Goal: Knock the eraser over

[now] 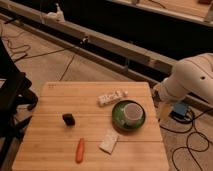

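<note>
I judge the task not yet begun. The eraser sits on the left half of the table, a small dark block that appears to be upright, with bare wood all around it.

My tool hangs off the right edge of the table, below the bulky white arm, well apart from the eraser. I cannot tell from this view whether it is released or clenched. It is not touching anything on the table.

Between the tool and the eraser lies the green bowl with a cup in it. A pale wrapper lies just behind the bowl and a white packet just in front of it. The carrot lies near the front edge, a little to the right of the eraser and nearer the front.

The step in hand is the approach. I would bring the tool up and across the table, high enough to pass over the bowl and cup. Then I would lower it beside the eraser and give a short sideways push near the top of the block, so that it tips rather than slides. The main risk I see is clipping the cup on the way over, or brushing the carrot if I come in low from the front.
</note>
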### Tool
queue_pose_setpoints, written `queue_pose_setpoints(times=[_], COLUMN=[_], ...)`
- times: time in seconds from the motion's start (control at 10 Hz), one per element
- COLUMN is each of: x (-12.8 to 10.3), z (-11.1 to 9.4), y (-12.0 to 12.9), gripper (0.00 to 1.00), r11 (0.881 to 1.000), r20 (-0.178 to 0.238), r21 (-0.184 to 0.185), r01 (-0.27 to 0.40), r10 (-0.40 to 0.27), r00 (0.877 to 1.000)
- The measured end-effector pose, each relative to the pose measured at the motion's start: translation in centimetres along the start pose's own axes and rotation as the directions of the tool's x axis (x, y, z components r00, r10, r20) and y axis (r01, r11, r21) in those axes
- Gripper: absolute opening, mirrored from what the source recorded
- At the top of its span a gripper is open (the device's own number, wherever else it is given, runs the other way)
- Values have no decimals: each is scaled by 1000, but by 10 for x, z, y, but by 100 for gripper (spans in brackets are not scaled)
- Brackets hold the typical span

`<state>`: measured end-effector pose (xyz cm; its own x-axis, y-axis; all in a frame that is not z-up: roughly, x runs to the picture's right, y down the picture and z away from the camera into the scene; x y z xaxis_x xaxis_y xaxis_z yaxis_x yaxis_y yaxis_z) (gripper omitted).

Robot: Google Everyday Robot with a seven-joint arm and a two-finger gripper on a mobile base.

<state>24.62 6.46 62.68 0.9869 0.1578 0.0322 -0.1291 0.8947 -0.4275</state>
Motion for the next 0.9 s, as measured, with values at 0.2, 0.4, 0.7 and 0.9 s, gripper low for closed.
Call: queue_pose_setpoints(times=[0.2, 0.4, 0.7, 0.9], x=[0, 0, 0, 0], z=[0, 0, 0, 0], y=[0, 0, 0, 0], gripper=[80, 80, 76, 56], r11=[1000, 1000, 1000, 1000], r20=[0, 0, 0, 0], r21=[0, 0, 0, 0], r01=[0, 0, 0, 0], r10=[0, 0, 0, 0], r00=[1000, 1000, 1000, 1000])
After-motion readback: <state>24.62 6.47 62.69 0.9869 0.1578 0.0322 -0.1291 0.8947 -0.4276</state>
